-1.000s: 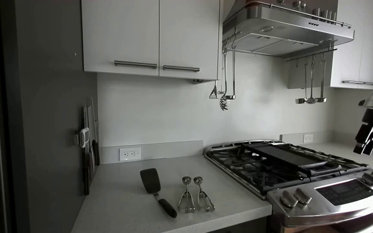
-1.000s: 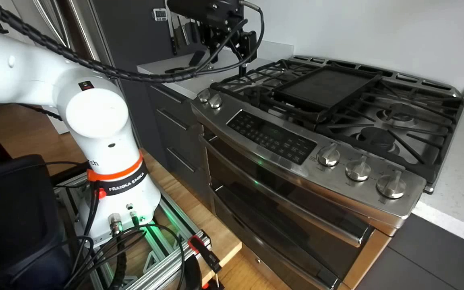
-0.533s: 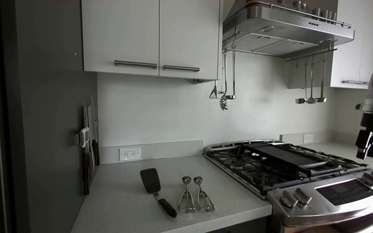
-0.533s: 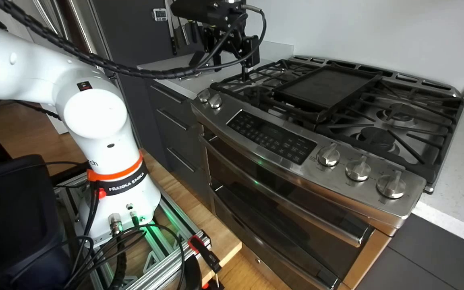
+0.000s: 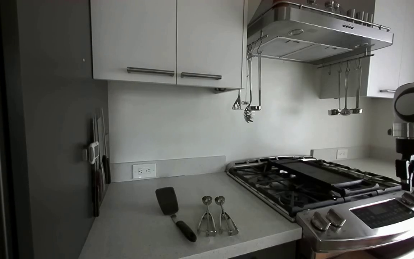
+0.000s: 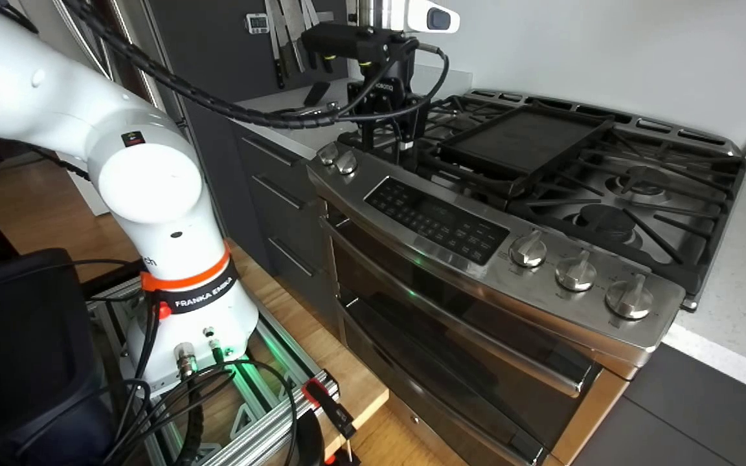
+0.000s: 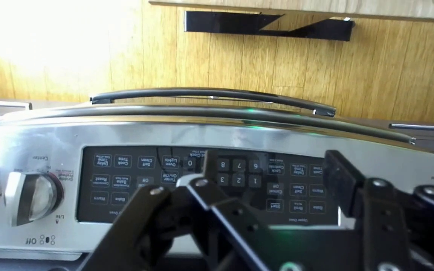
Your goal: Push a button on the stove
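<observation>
- Stove, a steel gas range, stands with its dark panel set into the front; flat buttons marked Bake, Start and Oven Lights line the panel in the wrist view.
- Jaws hang above the stove's front, spread wide and holding nothing, the panel visible between their tips; no contact with it shows.
- Heavy and rigid by its look, the stove should not budge under a press, and nothing on it needs gripping for this job.
- Buttons appear flush and smooth, likely asking only a light, brief touch square to the panel; a tip could skid on the gloss or catch a neighbouring button, and a hard shove could harm the face.
- Drawing the jaws together into one blunt tip would probably suit such small targets, clear of the round knobs on both sides of the stove's panel.
- Griddle, shallow and black, lies on top of the stove.
- Oven doors on the stove's front look shut, their insides too dark to read.
- Drawers beside the stove and cupboards higher up appear closed, contents hidden; what look like canisters stand on the hood above the stove, their fill impossible to tell.
</observation>
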### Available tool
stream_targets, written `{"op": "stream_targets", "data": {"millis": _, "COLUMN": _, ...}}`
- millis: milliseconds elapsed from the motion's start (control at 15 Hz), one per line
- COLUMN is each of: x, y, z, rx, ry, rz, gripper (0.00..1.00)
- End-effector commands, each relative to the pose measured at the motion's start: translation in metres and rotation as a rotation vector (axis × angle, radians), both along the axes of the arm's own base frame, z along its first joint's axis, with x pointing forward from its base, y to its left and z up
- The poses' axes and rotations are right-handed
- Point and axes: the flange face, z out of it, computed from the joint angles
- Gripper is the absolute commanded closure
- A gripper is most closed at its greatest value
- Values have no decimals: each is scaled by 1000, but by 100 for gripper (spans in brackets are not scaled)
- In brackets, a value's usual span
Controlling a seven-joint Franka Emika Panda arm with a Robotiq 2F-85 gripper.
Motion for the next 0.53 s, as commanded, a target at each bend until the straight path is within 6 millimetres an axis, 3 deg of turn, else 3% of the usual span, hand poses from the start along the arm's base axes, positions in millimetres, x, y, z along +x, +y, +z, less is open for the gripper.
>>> {"op": "stream_targets", "data": {"millis": 0, "x": 11, "y": -31, "z": -20, "rx": -1, "ry": 67, "rz": -41, "gripper": 58}}
{"op": "stream_targets", "data": {"millis": 333, "x": 25, "y": -56, "z": -49, "rx": 1, "ry": 74, "rz": -107, "gripper": 95}}
{"op": "stream_targets", "data": {"millis": 467, "x": 33, "y": -65, "z": -59, "rx": -9, "ry": 68, "rz": -129, "gripper": 100}}
